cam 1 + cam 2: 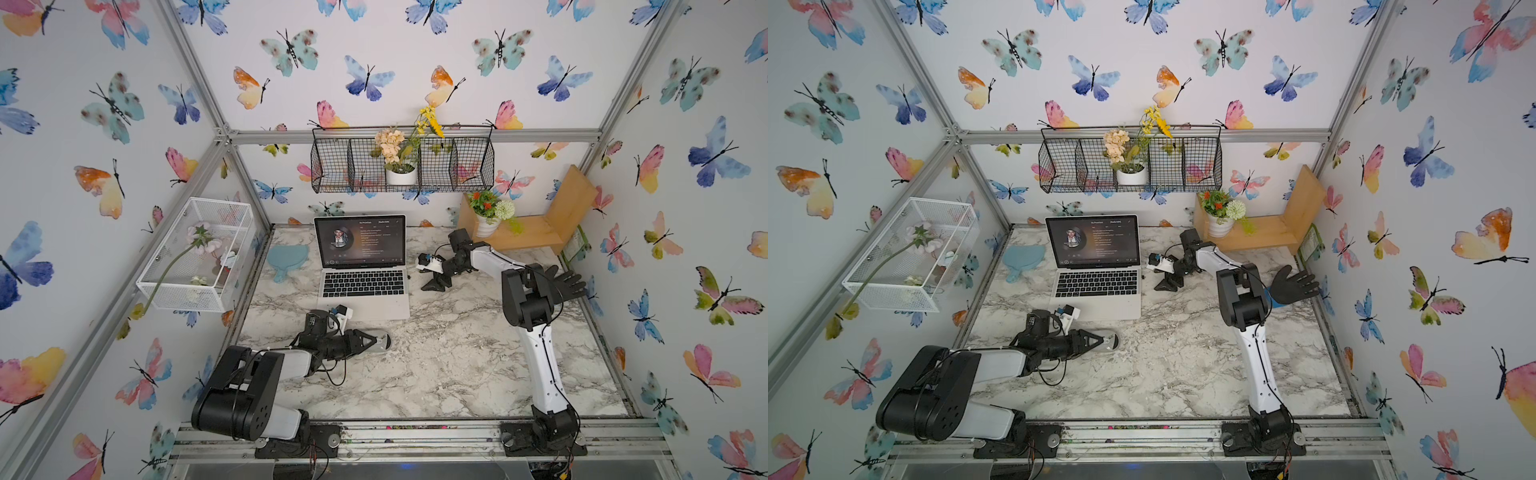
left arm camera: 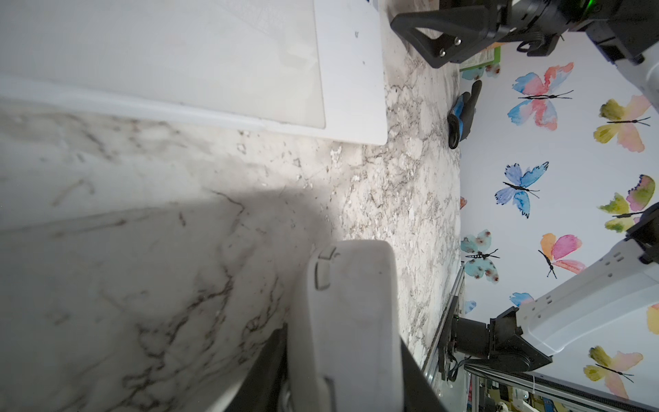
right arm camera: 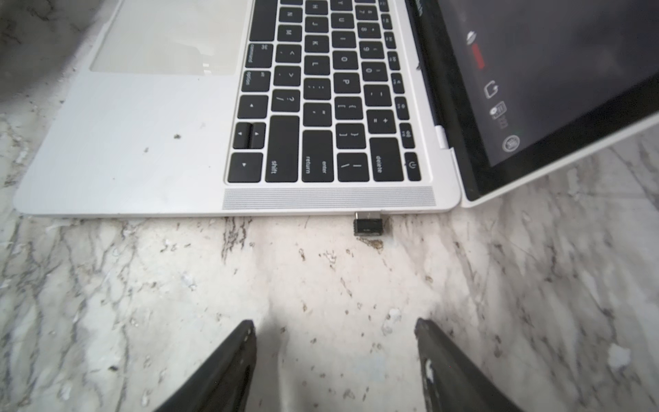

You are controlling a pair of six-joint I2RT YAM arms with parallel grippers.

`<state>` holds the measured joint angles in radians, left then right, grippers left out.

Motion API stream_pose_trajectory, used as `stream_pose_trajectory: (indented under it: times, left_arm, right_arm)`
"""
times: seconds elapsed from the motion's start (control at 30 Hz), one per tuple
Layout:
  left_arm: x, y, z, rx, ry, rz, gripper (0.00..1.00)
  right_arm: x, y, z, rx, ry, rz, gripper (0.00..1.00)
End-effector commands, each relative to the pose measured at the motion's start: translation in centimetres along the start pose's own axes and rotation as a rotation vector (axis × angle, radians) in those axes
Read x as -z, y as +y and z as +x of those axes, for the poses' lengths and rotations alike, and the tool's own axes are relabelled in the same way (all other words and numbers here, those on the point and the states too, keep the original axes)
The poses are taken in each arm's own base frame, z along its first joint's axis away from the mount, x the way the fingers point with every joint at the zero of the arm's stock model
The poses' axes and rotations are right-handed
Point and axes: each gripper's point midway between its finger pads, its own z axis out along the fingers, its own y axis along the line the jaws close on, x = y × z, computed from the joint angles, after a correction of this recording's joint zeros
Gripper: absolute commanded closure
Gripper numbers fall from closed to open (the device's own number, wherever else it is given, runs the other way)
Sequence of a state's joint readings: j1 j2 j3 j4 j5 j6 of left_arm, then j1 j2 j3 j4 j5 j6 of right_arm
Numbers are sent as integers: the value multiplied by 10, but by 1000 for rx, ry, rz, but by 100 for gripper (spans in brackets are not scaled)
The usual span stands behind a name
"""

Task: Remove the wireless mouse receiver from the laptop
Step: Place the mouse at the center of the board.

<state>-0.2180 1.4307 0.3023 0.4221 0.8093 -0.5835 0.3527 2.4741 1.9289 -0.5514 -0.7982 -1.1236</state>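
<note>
The silver laptop [image 1: 361, 305] stands open at the back middle of the marble table, its screen lit. The wireless mouse receiver [image 3: 368, 226], a tiny dark stub, sticks out of the laptop's [image 3: 142, 142] right edge near the hinge; in a top view the receiver [image 1: 409, 276] is a dark speck. My right gripper [image 3: 335, 323] is open just to the right of that edge, level with the receiver and a short gap away from it, nothing between its fingers [image 1: 434, 284]. My left gripper [image 1: 374, 341] lies in front of the laptop, shut on the grey mouse [image 2: 349, 303].
A black glove [image 1: 565, 284] lies at the right edge. A wooden shelf [image 1: 536, 235] with a flower pot [image 1: 486, 226] stands at the back right. A blue hand mirror [image 1: 287, 257] lies left of the laptop. A white wire basket [image 1: 195, 253] hangs on the left wall.
</note>
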Motion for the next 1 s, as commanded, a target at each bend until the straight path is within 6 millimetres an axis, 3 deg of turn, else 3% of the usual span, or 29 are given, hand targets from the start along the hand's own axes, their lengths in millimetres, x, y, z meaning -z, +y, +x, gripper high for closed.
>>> stream_pose_trajectory:
  times: [0.0, 0.23, 0.5, 0.67, 0.77, 0.97]
  left_arm:
    - [-2, -9, -7, -44, -2, 29, 90]
    - [-6, -10, -11, -50, -1, 32, 90]
    - [-7, -12, -13, -50, -3, 32, 90]
    - [-5, -9, -9, -50, -6, 21, 88]
    - [-5, -7, -6, -46, -1, 16, 80]
    - [-2, -8, -8, -65, -19, 9, 52]
  right_arm:
    - [0, 1, -5, -17, -35, 2, 27]
    - [-3, -6, -9, -52, -40, 5, 26]
    - [-21, -3, -23, -24, -10, -1, 25]
    - [-20, -6, -23, 7, 7, -5, 25]
    - [-24, -6, -18, 5, 28, -29, 25]
    - [-33, 8, -4, 10, 108, -80, 28]
